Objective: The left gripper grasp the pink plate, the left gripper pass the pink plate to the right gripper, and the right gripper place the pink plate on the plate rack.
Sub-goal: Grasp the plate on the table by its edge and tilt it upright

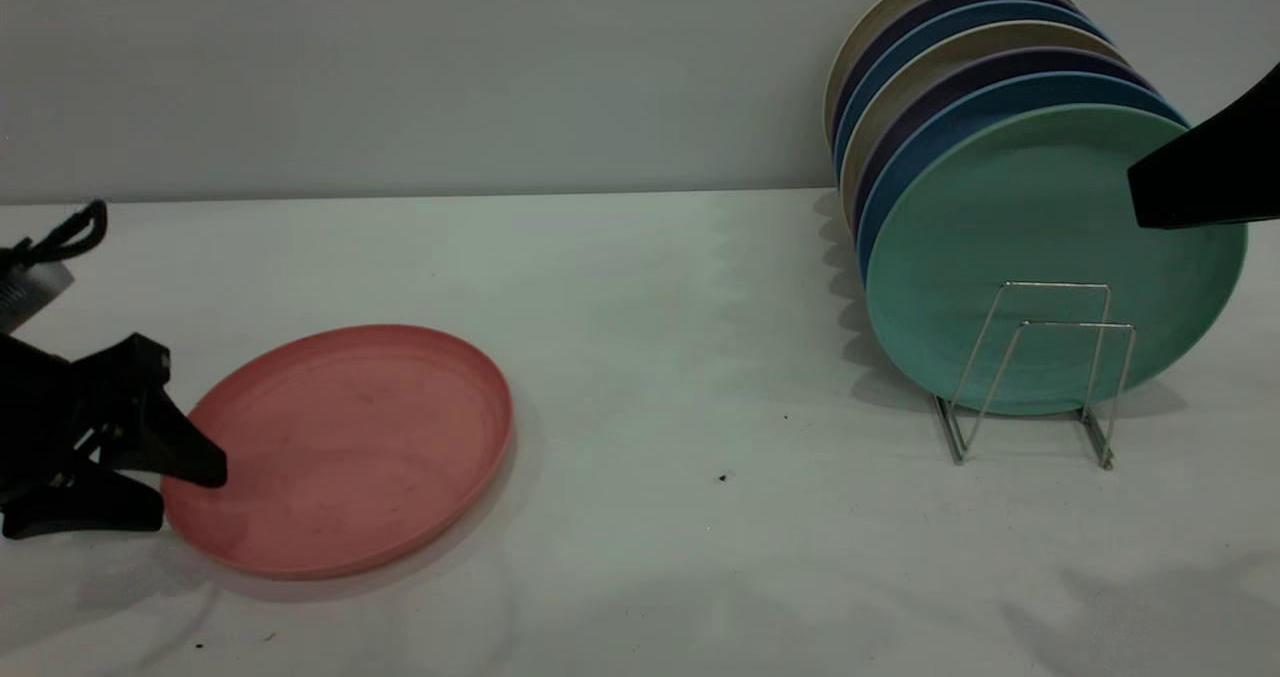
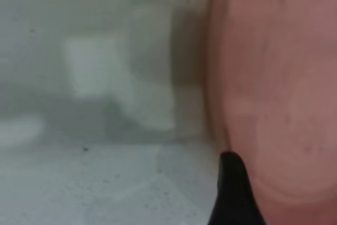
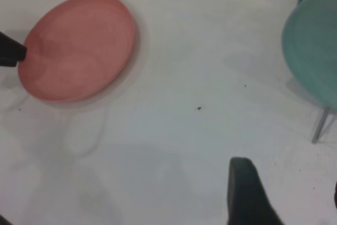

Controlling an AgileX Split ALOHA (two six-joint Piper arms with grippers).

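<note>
pink plate (image 1: 345, 447) flat on table (image 1: 640, 357) nr left front edge. left gripper (image 1: 185, 497) jaws apart astride its left rim. right gripper (image 1: 1140, 197) raised by rack (image 1: 1035, 372); jaw state unclear.

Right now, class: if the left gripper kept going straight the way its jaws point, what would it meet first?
The left gripper points right, jaws open around the near rim of the pink plate. It would likely meet that rim first: the upper jaw is over the plate, the lower one beside it on the table.
</note>
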